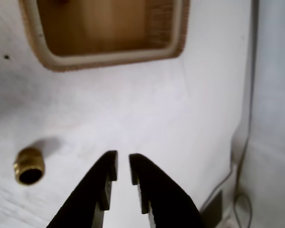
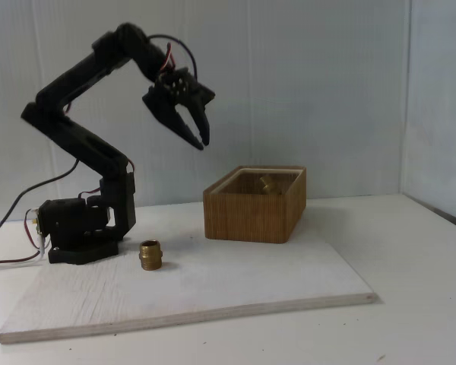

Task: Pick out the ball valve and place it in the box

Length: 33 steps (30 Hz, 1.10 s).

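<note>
The light brown wooden box [image 2: 251, 213] stands on the white board, right of the arm; its rim [image 1: 109, 59] lies along the top of the wrist view. A small brass bit of the ball valve [image 2: 267, 184] pokes up inside the box, and its handle is hidden by the wall. My black gripper [image 2: 203, 143] hangs high in the air, left of and above the box. In the wrist view the gripper [image 1: 123, 159] has its jaws shut to a narrow slit with nothing between them.
A short brass threaded fitting [image 2: 150, 255] lies on the white board [image 2: 213, 289] in front of the arm base [image 2: 80, 228]; the fitting [image 1: 29, 166] is at the left in the wrist view. Cables [image 1: 242, 199] run off the board's left edge.
</note>
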### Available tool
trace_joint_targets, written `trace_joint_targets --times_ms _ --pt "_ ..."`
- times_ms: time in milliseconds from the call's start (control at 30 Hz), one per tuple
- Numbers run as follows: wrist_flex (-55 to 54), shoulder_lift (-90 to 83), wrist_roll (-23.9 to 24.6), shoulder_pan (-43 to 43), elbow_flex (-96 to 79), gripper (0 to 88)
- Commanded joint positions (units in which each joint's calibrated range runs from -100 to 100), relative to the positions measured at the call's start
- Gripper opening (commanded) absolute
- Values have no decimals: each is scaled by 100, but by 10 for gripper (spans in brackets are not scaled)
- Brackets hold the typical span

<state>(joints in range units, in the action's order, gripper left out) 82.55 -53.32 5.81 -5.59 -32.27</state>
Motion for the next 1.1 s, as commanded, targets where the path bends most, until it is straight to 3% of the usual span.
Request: trace_joint_targets --times_ms 0,733,1067 --pt "-372 -666 -12 -60 -599 9" --pt "-1113 -4506 -141 -511 -4588 9" --pt "-1991 -4549 -198 -1020 -5581 9"
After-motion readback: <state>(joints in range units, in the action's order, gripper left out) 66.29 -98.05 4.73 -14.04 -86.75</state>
